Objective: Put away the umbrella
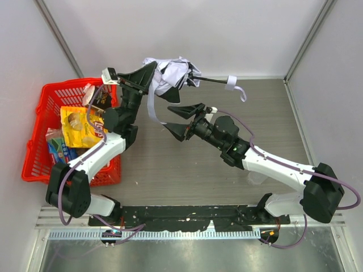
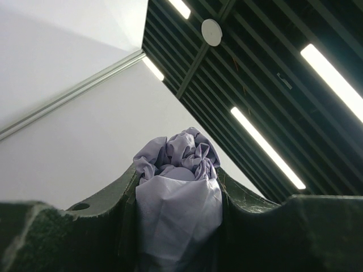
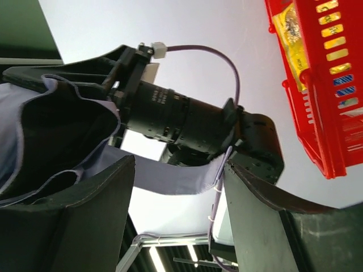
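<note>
plainly the umbrella [image 1: 173, 72] looks a light thing, and it hangs clear of the tabletop [image 1: 187, 175] toward the back, just right of the red basket [image 1: 33, 158]. its biggest part, the lavender-grey canopy [image 2: 178, 164], is soft, crumpled cloth: it gives under pressure, slides over itself and offers no firm shape, so a grip on it alone would probably let the rest sag or swing. the thin black shaft [image 1: 212, 80] sticking out to the right is the stiff part, narrow and likely slick, yet i judge it the surest place to take hold for steering the whole. the small pale handle [image 1: 231, 83] at its far end is hard and rounded, a fair second hold, with the wrist strap [image 1: 243, 95] curling loose beside it. a flat fabric band [image 1: 152, 110] dangles from the canopy and is too limp to carry anything

the left gripper [image 1: 150, 76] is pinched on the bunched canopy, cloth squeezed up between its fingers [image 2: 68, 238] and swelling out above them in the left wrist view. the right gripper [image 1: 168, 117] stands spread wide below and in front of the canopy, holding nothing; in the right wrist view the dangling band crosses the gap between its own fingers [image 3: 272, 238], seemingly brushing one, though i cannot tell for sure whether it touches
</note>
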Controlling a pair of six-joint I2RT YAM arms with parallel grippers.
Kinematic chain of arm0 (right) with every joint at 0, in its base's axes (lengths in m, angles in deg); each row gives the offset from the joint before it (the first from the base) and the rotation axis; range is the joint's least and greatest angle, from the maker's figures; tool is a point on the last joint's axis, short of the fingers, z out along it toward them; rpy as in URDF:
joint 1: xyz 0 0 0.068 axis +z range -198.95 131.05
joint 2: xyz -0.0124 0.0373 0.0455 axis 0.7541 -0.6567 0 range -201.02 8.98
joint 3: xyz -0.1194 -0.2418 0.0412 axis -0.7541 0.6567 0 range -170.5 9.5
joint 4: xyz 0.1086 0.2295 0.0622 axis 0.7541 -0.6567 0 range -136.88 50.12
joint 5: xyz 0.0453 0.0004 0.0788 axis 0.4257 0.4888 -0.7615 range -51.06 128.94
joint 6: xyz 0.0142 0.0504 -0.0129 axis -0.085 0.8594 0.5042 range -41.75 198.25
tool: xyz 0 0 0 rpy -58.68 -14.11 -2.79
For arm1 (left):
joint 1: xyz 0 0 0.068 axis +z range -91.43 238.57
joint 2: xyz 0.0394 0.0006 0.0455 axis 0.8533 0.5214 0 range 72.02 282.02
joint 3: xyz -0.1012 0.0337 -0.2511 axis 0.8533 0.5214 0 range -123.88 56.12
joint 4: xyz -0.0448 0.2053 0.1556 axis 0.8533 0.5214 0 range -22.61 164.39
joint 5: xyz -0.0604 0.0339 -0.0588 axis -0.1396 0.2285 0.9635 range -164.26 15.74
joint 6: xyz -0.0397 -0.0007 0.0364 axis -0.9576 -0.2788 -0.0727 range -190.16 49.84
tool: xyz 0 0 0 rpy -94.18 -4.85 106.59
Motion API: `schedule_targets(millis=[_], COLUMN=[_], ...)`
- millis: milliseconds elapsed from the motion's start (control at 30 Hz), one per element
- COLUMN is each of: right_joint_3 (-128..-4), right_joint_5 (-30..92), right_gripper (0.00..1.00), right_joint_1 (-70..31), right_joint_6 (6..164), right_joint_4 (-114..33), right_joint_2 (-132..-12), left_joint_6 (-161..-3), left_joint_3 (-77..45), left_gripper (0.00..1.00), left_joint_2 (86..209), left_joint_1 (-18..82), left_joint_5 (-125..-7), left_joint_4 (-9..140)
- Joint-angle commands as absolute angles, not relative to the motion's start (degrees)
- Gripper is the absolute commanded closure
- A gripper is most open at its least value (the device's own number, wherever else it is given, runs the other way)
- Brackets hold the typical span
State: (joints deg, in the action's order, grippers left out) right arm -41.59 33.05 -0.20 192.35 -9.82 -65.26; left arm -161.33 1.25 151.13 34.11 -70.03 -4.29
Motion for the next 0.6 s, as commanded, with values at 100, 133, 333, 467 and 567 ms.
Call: schedule_targets(millis=[100, 133, 333, 467, 567], right_joint_3=[-40.1, -40.1, -42.0, -41.2, -40.4], right_joint_5=[30.4, 30.2, 29.9, 29.4, 29.4], right_gripper=[0.30, 0.30, 0.30, 0.32, 0.34], right_joint_1=[0.2, 0.2, 0.2, 0.2, 0.2], right_joint_6=[199.2, 199.5, 199.4, 200.6, 202.1], right_joint_4=[-10.5, -7.6, -6.9, -5.4, -4.1], right_joint_2=[-64.5, -65.2, -65.4, -65.7, -66.1], left_joint_6=[-163.0, -163.2, -164.1, -164.6, -166.0], left_joint_3=[-5.6, -5.6, -4.5, -3.7, -3.7], left_gripper=[1.00, 1.00, 1.00, 1.00, 1.00], left_joint_2=[153.0, 153.2, 153.8, 154.3, 155.5], left_joint_1=[34.3, 34.2, 34.2, 34.2, 34.2], left_joint_5=[-68.6, -68.5, -69.1, -69.2, -69.2], left_joint_4=[-15.2, -15.6, -16.2, -16.7, -18.7])
